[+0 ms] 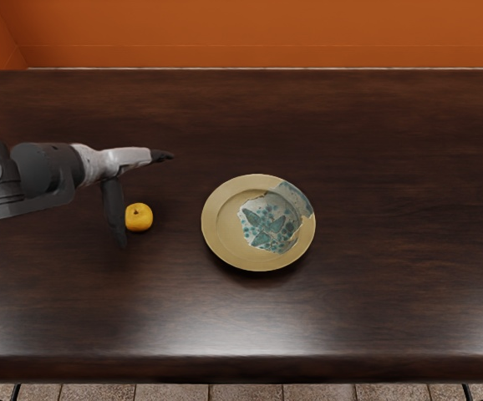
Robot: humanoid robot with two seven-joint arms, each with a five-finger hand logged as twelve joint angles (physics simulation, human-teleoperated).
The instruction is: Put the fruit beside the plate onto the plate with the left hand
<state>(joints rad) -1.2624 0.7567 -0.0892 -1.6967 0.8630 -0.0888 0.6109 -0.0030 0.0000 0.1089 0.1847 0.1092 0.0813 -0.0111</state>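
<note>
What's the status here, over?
Left hand open, beside fruit, not gripping. Fruit off the plate, to its left. Nothing between them. Right hand out of view.

The left arm (24, 177) runs off the left edge, its upper part cut away. The left hand (120, 163) shows edge-on, fingers merging into one dark tip. Whether its hanging digit touches the fruit (139, 217) is unclear. The plate (215, 227) has a blurred teal pattern — the table (375, 142) has its legs clipped at the near edge.
</note>
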